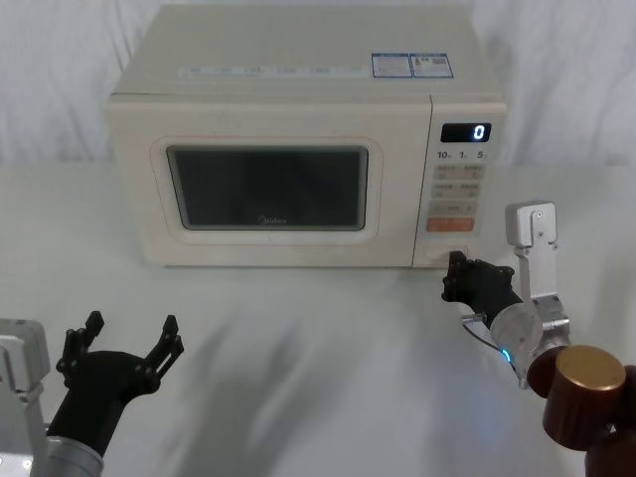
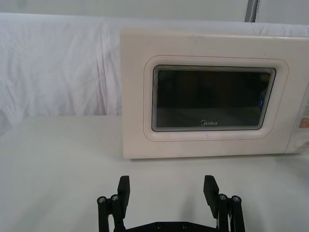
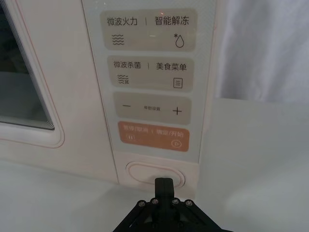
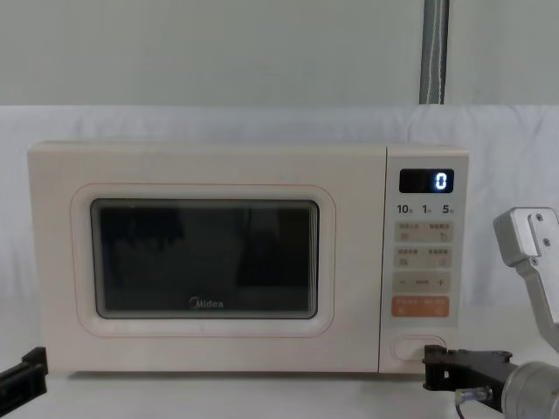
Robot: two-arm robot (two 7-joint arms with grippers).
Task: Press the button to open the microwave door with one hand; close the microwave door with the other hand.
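White cloth drapes the wall behind the bare white table (image 1: 318,378), a plain stage with the microwave (image 1: 298,139) standing square at the back, facing the robot. Its door (image 1: 268,184) sits flush and shut, the dark window showing nothing inside, and the display (image 4: 426,181) reads 0. The button (image 3: 155,174), a wide oval key, lies at the foot of the keypad panel, directly under the orange key (image 3: 153,137). The right gripper (image 1: 463,278) has its fingers pressed together into a single narrow tip, a shape that suits poking a key rather than grasping, and that tip is levelled straight at the oval; in the right wrist view it sits at the key's lower rim, and from the chest it is right at the panel face, though whether it is already touching cannot be told. With the door not yet sprung, the press seems about to land or just beginning. The left gripper (image 1: 121,355) waits low over the table, well in front of the door's left side, fingers spread wide, probably kept back so the door can swing out freely before it moves in to push it shut.
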